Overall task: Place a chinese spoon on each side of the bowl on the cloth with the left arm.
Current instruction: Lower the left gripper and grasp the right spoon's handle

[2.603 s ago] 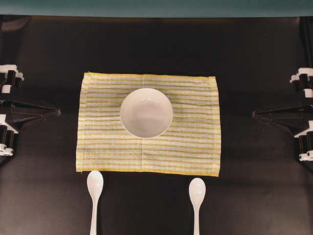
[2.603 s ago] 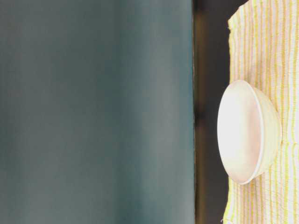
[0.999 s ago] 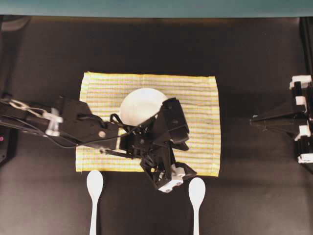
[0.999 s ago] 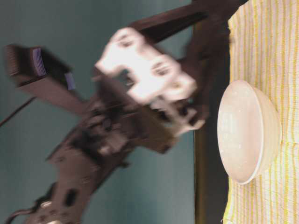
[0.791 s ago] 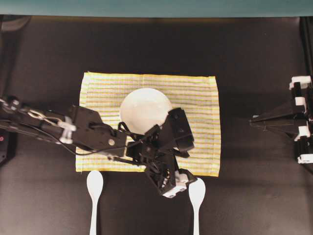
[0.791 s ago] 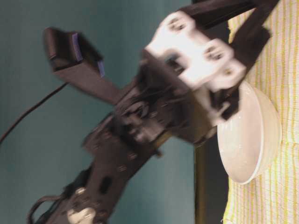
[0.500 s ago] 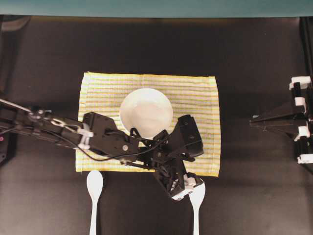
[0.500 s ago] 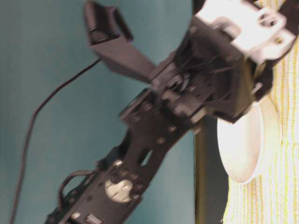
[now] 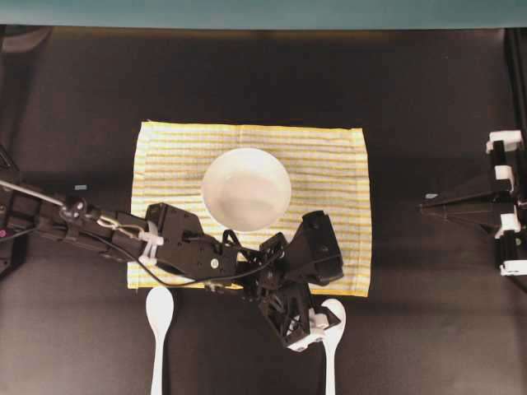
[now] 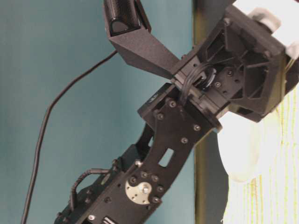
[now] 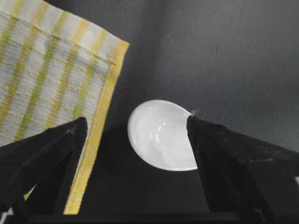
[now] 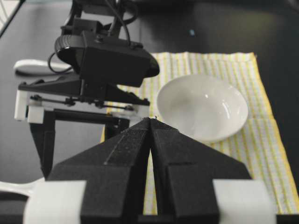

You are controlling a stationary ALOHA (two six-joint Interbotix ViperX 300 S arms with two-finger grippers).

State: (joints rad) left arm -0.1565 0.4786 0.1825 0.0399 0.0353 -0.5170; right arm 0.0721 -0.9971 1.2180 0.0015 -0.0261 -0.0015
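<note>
The white bowl (image 9: 246,188) sits in the middle of the striped cloth (image 9: 165,148). Two white chinese spoons lie on the black table just in front of the cloth, the left spoon (image 9: 159,309) and the right spoon (image 9: 333,362). The left arm reaches across the cloth's front edge. Its left gripper (image 9: 319,325) is open and low over the right spoon's scoop. In the left wrist view that scoop (image 11: 161,135) lies between the spread fingers of the left gripper (image 11: 137,120), close against the right-hand finger (image 11: 233,158). My right gripper (image 9: 428,203) rests shut at the right.
The cloth's front right corner (image 11: 56,79) lies just beside the left-hand finger. In the table-level view the left arm (image 10: 177,130) covers part of the bowl (image 10: 243,154). The left spoon (image 12: 28,66) lies apart from the arm.
The left arm has swung from the left edge to the front right and come down over the right spoon, jaws now open. Spoons and bowl have not moved; the right arm has sunk a little.
</note>
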